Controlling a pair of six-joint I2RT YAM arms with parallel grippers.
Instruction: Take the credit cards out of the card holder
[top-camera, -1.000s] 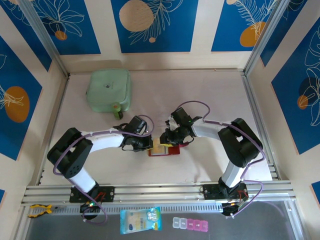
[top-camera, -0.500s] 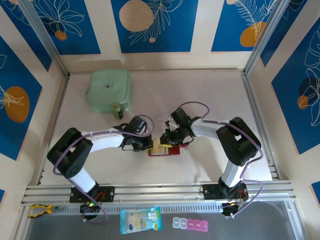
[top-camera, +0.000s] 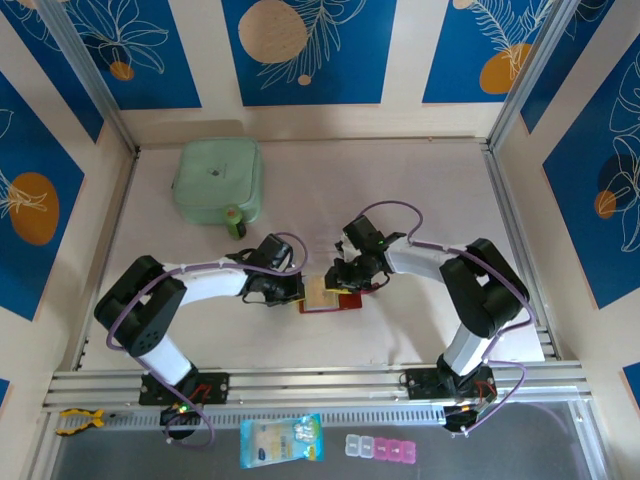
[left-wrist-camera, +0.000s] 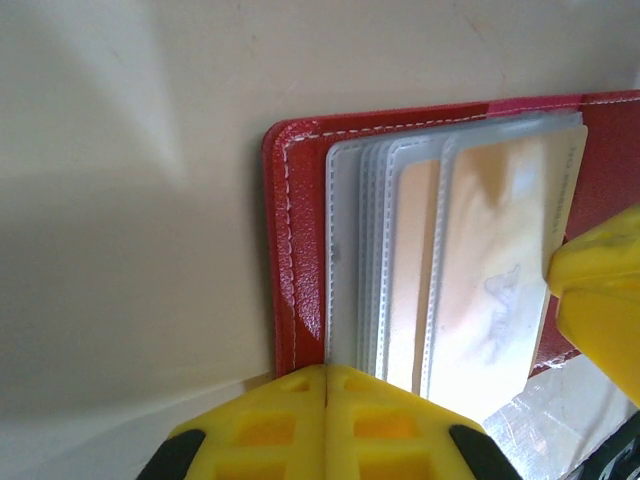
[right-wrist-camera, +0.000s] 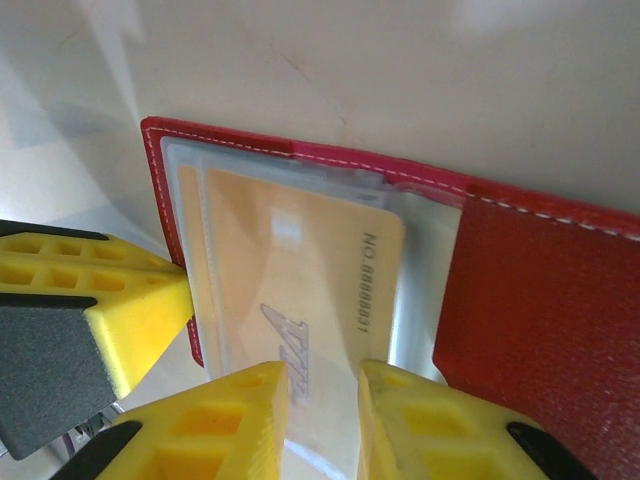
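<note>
A pale table (top-camera: 420, 190) is sitting inside blue-and-cream patterned walls, with a green pouch (top-camera: 217, 180) lying at the far left, well apart from the work. Near the middle, a little toward the near edge, the red wallet (top-camera: 345, 302) is lying open and flat, and both arms are reaching in on it from either side.

The left gripper (left-wrist-camera: 326, 385) is coming in from the left with its fingers pressed together and, most likely, the wallet's edge between them. It is resting at the wallet's left edge, and I judge it is pinning the wallet down, though I cannot tell whether it is really bearing on it.

The right gripper (right-wrist-camera: 322, 390) is hanging over the open pockets with its fingers a little spread. The near end of the top yellow-orange card is showing in the gap between them. Whether the pads are touching that card I cannot tell; nothing is plainly pinched.

The cards (right-wrist-camera: 290, 280) are all sitting stacked in the greyish clear sleeves, the orange one on top with its printed number showing and more sleeves layered beneath. No card is lying loose on the table that I can see.

So the job is looking barely begun: the wallet is open and steadied, but every card is waiting to be drawn out, starting, I would guess, with that top one.
</note>
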